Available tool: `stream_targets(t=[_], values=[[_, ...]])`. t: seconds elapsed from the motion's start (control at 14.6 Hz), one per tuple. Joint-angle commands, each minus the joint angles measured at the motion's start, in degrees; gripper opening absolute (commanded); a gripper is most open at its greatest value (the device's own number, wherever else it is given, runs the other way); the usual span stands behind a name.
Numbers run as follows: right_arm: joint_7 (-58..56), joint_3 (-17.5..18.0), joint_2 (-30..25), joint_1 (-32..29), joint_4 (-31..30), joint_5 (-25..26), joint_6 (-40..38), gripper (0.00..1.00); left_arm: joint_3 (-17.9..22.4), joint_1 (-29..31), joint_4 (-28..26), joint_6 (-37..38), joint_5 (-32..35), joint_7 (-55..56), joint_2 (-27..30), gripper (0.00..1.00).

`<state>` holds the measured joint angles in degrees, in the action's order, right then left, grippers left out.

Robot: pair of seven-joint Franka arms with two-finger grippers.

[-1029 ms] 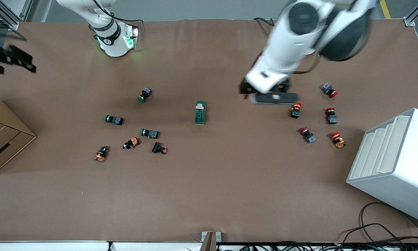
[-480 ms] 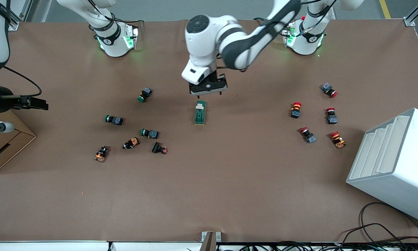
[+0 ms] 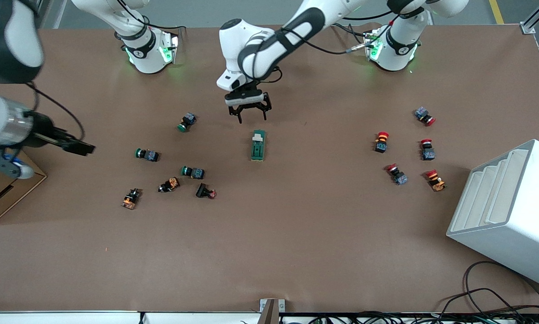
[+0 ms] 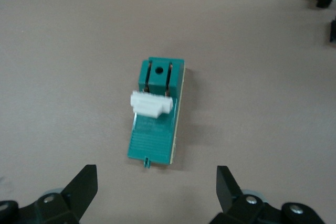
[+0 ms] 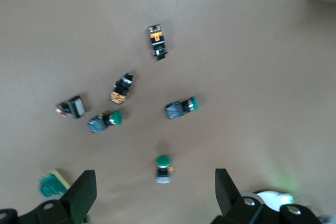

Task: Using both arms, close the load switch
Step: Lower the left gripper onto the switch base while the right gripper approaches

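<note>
The load switch (image 3: 258, 145) is a dark green oblong block with a cream-white lever (image 3: 258, 138). It lies on the brown table near the middle. My left gripper (image 3: 248, 114) is open and empty, up over the bare table just off the switch's lever end. In the left wrist view the switch (image 4: 157, 124) lies ahead of the spread fingers of the left gripper (image 4: 156, 174), untouched. My right gripper (image 3: 83, 147) is open and empty over the table toward the right arm's end. In the right wrist view, the right gripper (image 5: 155, 182) looks down on push buttons, with a corner of the switch (image 5: 52, 184) at the edge.
Several green-capped and orange push buttons (image 3: 193, 172) lie toward the right arm's end, several red-capped ones (image 3: 397, 174) toward the left arm's end. A white slotted rack (image 3: 508, 207) stands at the left arm's end, a cardboard box (image 3: 4, 189) at the right arm's end. Cables (image 3: 490, 301) lie at the front edge.
My left arm has swung from over the red-capped buttons to beside the switch and come lower. My right gripper has moved in from the table's end toward the green-capped buttons.
</note>
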<state>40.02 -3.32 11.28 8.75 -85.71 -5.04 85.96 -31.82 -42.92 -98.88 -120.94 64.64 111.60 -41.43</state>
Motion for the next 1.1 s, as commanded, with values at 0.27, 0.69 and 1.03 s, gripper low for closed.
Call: stream_targets(t=[0.27,0.69,1.03], values=[[42.45,-0.20,5.31,17.33,-3.58,-0.24,14.74,1.00,0.35,-0.93,-9.58,0.43,26.55,22.84,-1.19,1.00],[64.28,-0.20,10.34,25.87,-8.48,-0.32,30.46,1.00,0.79,-1.64,-10.54,7.90,41.08,30.60,-4.88,1.00],[76.49,-0.28,11.91,32.01,-20.79,-0.32,51.29,1.00,1.06,-1.72,-10.63,11.69,44.34,31.74,-7.44,1.00]])
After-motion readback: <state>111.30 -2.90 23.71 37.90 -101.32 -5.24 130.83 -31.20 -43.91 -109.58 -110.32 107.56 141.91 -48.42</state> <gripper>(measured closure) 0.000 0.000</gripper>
